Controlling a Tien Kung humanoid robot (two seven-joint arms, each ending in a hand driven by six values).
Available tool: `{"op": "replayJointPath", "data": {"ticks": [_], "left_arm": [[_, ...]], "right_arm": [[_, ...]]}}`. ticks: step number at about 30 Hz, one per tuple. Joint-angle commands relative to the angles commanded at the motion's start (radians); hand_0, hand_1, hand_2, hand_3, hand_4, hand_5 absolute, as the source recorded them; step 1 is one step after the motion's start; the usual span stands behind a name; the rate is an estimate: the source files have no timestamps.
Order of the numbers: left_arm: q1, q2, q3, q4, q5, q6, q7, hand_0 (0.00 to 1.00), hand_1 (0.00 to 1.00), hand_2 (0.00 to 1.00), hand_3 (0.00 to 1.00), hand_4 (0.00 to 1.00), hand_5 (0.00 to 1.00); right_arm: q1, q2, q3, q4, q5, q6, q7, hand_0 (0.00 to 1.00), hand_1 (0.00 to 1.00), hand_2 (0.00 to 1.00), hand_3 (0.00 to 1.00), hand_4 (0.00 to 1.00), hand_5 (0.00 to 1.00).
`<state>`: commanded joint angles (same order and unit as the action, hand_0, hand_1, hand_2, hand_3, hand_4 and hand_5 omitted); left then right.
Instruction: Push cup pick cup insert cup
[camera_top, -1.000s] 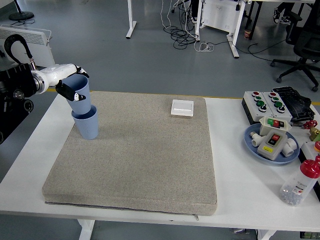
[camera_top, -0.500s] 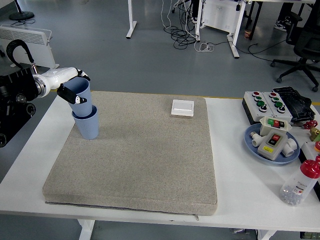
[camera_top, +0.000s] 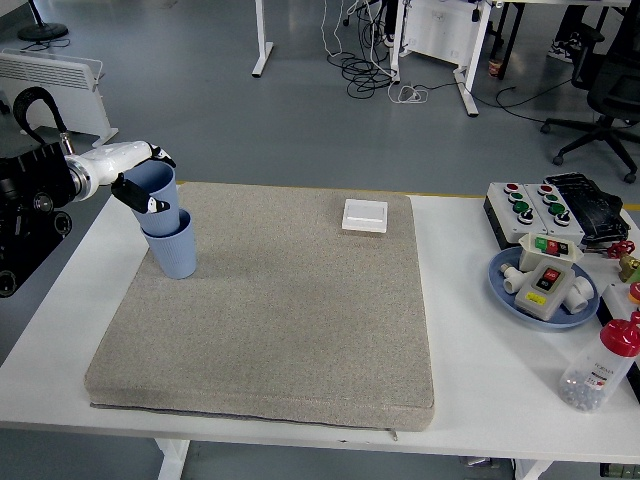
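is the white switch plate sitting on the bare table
No, the white switch plate lies on the grey mat, near its far right corner.

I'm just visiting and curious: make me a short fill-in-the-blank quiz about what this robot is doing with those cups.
1. The left robot hand grips the upper cup, whose colour is ____.
2. That cup sits partly inside the lower cup, which stands on the grey ____.
3. The small square box near the mat's far edge is ____ in colour.

Missing words: blue; mat; white
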<state>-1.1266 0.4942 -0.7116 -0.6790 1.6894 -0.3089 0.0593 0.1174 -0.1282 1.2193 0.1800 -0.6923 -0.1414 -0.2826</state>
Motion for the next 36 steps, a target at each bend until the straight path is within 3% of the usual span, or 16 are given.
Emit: {"op": "replayJointPath", "data": {"ticks": [1, 6, 7, 26, 30, 31, 36], "left_arm": [[0.000, -0.001, 0.000, 0.003, -0.001, 0.001, 0.000, 0.700, 0.819, 0.976, 0.930, 0.868, 0.275], [0.003, -0.003, -0.003, 0.014, -0.012, 0.006, -0.005, 0.700, 0.819, 0.976, 0.930, 0.868, 0.275], [0.005, -0.004, -0.002, 0.015, -0.017, 0.008, -0.007, 0.787, 0.868, 0.998, 0.948, 0.894, 0.329], [0.014, -0.003, -0.010, 0.013, -0.049, 0.034, -0.022, 0.859, 0.908, 0.998, 0.998, 0.960, 0.433], [0.025, 0.004, -0.027, 0.009, -0.099, 0.077, -0.051, 0.859, 0.908, 0.998, 0.998, 0.960, 0.433], [0.037, 0.012, -0.046, 0.000, -0.134, 0.105, -0.079, 0.787, 0.818, 0.949, 0.886, 0.730, 0.520], [0.107, 0.054, -0.157, -0.080, -0.302, 0.200, -0.181, 0.787, 0.818, 0.949, 0.886, 0.730, 0.520]], "right_arm": [[0.000, 0.000, 0.000, 0.000, 0.000, 0.000, 0.000, 0.723, 0.651, 0.647, 0.571, 0.119, 0.462], [0.001, 0.000, -0.001, 0.000, 0.003, 0.000, 0.000, 0.723, 0.651, 0.647, 0.571, 0.119, 0.462], [0.001, 0.000, -0.001, 0.000, 0.002, 0.000, 0.000, 0.723, 0.653, 0.647, 0.571, 0.119, 0.462], [0.000, 0.001, -0.002, 0.000, 0.003, 0.000, 0.000, 0.723, 0.652, 0.647, 0.571, 0.119, 0.462], [0.000, 0.001, -0.001, 0.000, 0.002, 0.000, 0.000, 0.723, 0.652, 0.647, 0.571, 0.119, 0.462], [0.000, 0.001, 0.000, 0.000, 0.002, 0.000, 0.000, 0.723, 0.652, 0.647, 0.571, 0.119, 0.461], [-0.004, 0.002, 0.003, 0.000, 0.010, -0.001, 0.003, 0.723, 0.652, 0.647, 0.571, 0.119, 0.461]]}}
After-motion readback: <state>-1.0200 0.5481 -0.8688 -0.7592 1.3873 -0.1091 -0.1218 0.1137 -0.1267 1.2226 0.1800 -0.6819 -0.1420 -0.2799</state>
